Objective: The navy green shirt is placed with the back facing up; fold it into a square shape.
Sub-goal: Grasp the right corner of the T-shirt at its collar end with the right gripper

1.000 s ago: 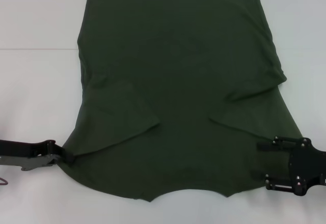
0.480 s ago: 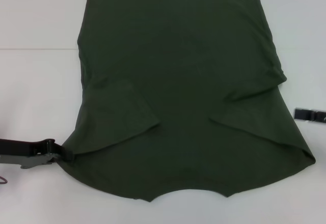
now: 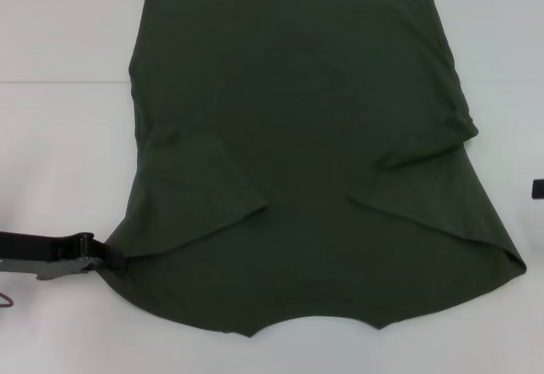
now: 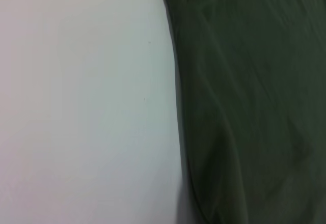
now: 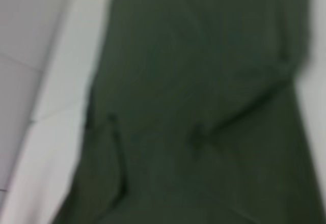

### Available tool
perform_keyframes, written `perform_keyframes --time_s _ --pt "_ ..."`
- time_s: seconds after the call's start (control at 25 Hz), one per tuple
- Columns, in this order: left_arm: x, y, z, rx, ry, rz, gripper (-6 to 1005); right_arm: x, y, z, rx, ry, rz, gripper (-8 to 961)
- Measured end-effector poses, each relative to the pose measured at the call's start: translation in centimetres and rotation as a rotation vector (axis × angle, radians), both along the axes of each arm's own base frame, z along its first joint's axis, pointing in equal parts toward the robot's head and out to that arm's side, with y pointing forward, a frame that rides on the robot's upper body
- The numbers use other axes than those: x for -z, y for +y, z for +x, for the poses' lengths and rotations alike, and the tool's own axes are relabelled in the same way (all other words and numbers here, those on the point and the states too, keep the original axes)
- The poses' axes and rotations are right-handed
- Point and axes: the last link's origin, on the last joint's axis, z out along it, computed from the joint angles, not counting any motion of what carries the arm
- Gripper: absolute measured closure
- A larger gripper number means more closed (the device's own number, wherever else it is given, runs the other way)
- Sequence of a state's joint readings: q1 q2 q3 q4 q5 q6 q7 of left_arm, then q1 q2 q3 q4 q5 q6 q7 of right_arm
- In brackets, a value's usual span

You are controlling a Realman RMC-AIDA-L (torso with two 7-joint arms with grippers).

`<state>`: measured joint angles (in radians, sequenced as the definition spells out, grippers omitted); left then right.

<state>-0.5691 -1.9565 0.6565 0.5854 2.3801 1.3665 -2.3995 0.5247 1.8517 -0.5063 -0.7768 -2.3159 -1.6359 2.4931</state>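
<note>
As seen from the head view, the navy green shirt [image 3: 306, 161] lies flat on the white counter [image 3: 59, 153], both sleeves folded inward. The left gripper [image 3: 100, 253] has its fingers pinching the shirt's near left corner. Only a sliver of the right gripper [image 3: 538, 189] shows at the frame's right edge; finger state cannot be told. Left wrist view: shirt edge against counter. Right wrist view: shirt with folded sleeves.

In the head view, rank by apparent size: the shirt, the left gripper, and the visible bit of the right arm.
1. The navy green shirt, filling most of the view.
2. The left gripper, at the shirt's near left corner.
3. The right arm's dark sliver at the right edge; mostly out of view, so its true size is unclear.
</note>
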Motion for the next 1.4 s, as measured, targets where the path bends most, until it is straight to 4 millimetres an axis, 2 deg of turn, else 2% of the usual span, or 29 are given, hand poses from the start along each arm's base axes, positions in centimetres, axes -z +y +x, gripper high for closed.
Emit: perform_keyframes --time_s 0.12,0.36,0.64,1.4 --pt "-0.1 0.0 0.0 0.002 0.002 0.001 940 -0.1 0.1 0.0 0.033 -0.023 -0.025 74" --pt "-0.3 -0.1 -0.2 0.001 0.008 0.0 939 0.0 0.4 0.5 0.092 -0.124 -0.08 18" --pt "0.0 -0.2 -0.2 0.002 0.007 -0.003 939 1.6 0.9 0.4 0.098 -0.206 -0.158 24" --pt "0.1 -0.3 -0.2 0.007 0.009 -0.006 940 5.6 2.1 -0.1 0.042 -0.282 -0.187 28"
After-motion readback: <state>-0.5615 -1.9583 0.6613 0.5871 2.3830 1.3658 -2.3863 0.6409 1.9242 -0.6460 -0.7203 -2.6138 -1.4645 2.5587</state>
